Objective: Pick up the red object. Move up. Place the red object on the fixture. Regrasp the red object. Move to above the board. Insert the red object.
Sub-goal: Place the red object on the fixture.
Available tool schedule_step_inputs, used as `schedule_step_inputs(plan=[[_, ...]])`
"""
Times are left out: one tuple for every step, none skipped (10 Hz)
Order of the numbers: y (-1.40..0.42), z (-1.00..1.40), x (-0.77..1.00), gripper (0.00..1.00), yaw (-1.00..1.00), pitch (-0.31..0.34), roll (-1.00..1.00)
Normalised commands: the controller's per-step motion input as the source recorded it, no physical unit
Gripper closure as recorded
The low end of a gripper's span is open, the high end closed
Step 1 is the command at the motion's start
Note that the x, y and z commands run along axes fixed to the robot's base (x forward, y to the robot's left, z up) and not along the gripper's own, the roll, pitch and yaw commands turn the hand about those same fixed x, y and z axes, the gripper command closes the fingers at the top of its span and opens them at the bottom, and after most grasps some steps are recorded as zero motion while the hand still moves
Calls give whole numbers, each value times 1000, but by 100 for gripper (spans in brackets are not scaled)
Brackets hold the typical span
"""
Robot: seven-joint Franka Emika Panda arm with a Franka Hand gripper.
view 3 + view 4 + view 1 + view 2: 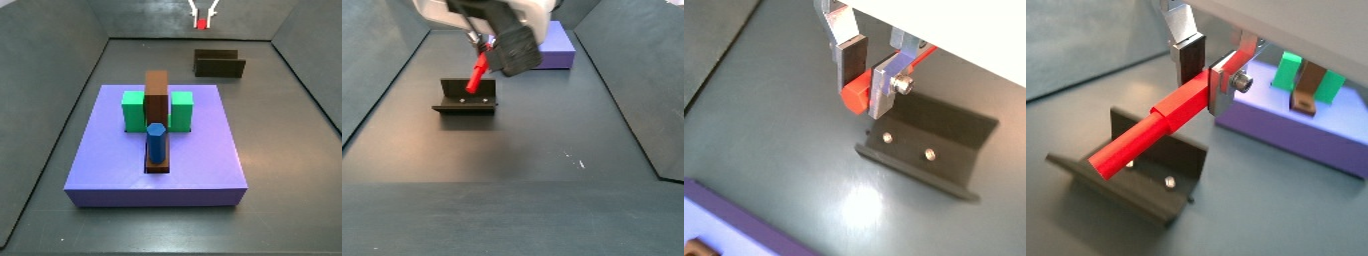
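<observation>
My gripper (866, 88) is shut on one end of the red object (1146, 135), a slim bright red peg. The peg slants down from the fingers toward the fixture (1144, 175), a dark U-shaped bracket on the floor. In a side view the gripper (489, 47) holds the red object (477, 72) tilted over the fixture (466, 98). From the board side, the gripper (203, 17) hangs high beyond the fixture (218, 63). The purple board (201, 165) lies apart from the fixture.
On the board stand two green blocks (181, 110), a tall brown block (156, 95) and a blue peg (156, 142). Dark walls (54, 100) enclose the floor on all sides. The board's corner (724, 225) shows near the fixture (931, 140).
</observation>
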Motion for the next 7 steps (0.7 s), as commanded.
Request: schedule_step_inputs(plan=[[-69, 114, 600, 100, -320, 0, -894], [-140, 117, 577, 100, -286, 157, -846], [-134, 0, 634, 100, -243, 491, -766], [-131, 0, 637, 100, -109, 726, -569], [-157, 0, 629, 100, -17, 886, -406], [-100, -91, 603, 100, 0, 977, -340], [-57, -149, 620, 100, -14, 957, -266]])
